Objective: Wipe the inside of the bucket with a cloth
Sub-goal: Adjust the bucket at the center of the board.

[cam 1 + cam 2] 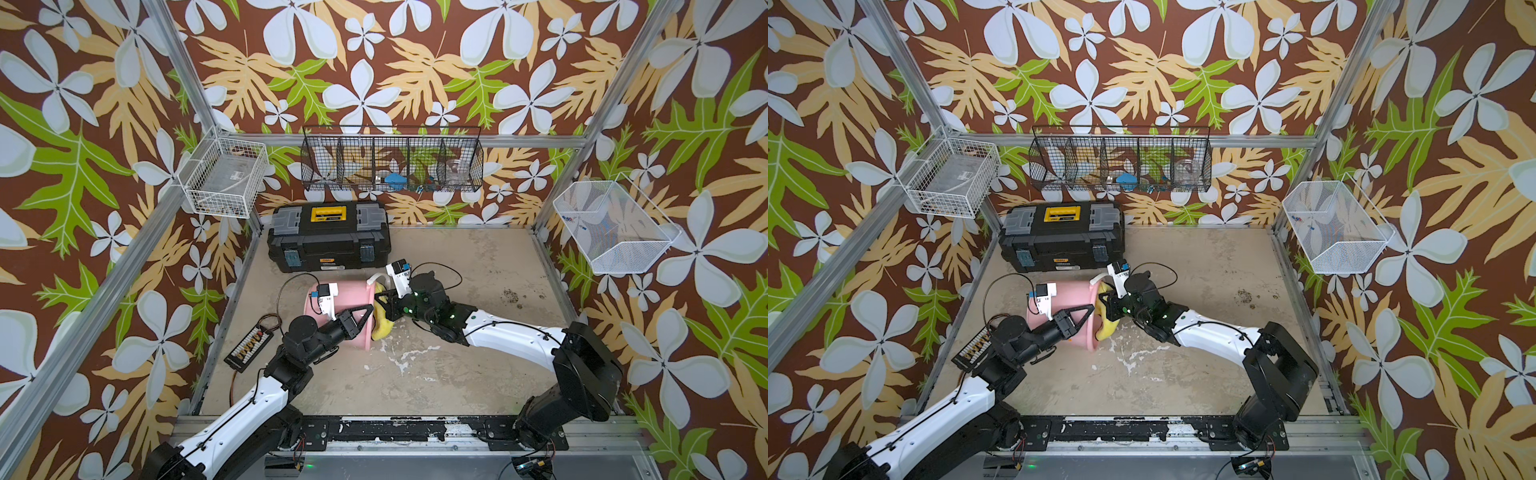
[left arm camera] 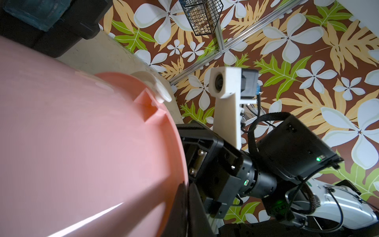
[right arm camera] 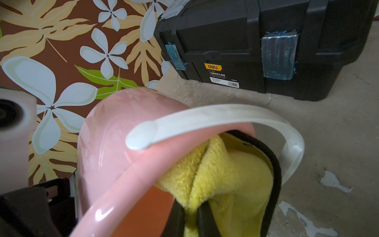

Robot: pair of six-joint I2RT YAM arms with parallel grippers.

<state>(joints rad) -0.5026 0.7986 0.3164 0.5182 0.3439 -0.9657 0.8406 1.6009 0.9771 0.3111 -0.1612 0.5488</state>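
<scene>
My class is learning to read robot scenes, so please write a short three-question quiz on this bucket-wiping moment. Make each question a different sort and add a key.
1. True or false: the bucket stands upright.
2. The right gripper is shut on: A the cloth; B the bucket's handle; C nothing.
3. Fill in: beyond the bucket, near the back wall, stands a black-and-yellow ____.
Key: 1 false, it lies on its side; 2 A; 3 toolbox.
</scene>
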